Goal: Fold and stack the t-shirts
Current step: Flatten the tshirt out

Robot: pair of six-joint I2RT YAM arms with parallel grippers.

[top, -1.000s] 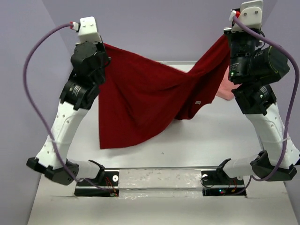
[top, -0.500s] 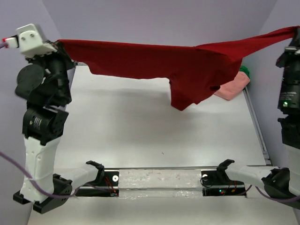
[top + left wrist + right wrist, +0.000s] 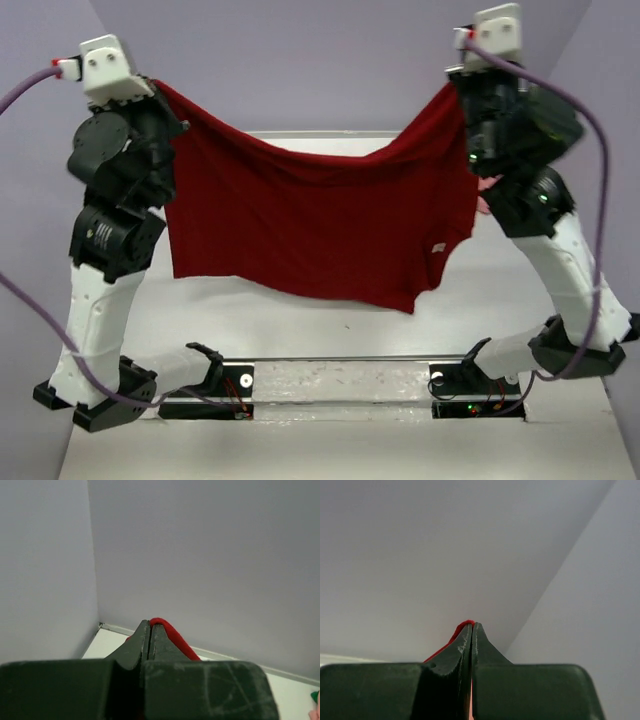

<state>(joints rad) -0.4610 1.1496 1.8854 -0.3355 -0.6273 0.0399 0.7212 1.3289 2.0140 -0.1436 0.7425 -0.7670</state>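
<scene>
Well — t-shirt (image 3: 320, 220), white table (image 3: 300, 330), lilac walls (image 3: 320, 60)

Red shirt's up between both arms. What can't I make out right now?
- Left wrist view: green t-shirt cut off by the right edge; absent from top view.
- Top view: salmon pink t-shirt is only a sliver beside the right arm.
- Both wrist views: just a fold of the dark red t-shirt at the left gripper and right gripper; which corners they pinch is unclear.
</scene>
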